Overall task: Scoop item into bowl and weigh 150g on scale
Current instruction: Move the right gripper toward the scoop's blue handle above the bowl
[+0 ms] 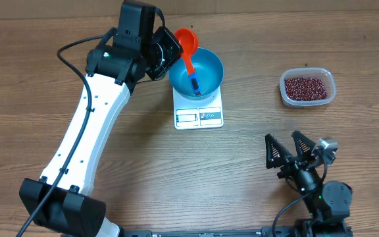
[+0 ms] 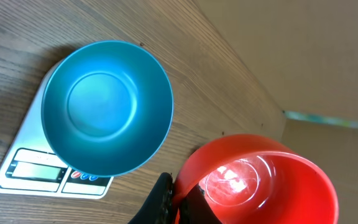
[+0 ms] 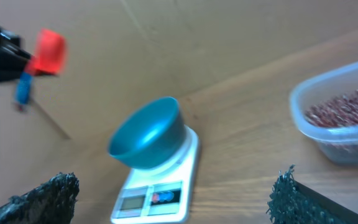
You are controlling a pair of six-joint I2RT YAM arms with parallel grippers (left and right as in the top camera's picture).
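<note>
Stretching across every view is a brown wood-grain table, backed in the wrist views by a plain tan wall. From overhead the scale sits near the middle of the table with the bowl resting on it. Well off to the right a clear tub holds the beans. The left gripper, clamped tight on a red scoop, hangs at the bowl's left rim, and the blue tip of the scoop's handle lies over the bowl. The right gripper stands near the table's front edge, jaws spread wide and holding nothing. The left wrist and overhead cameras both look down onto the bowl's bare blue floor and into the scoop's glossy cup; the scale's display is too small to read there. Only the right wrist view, blurred, shows from the side that the scoop is raised above the bowl
</note>
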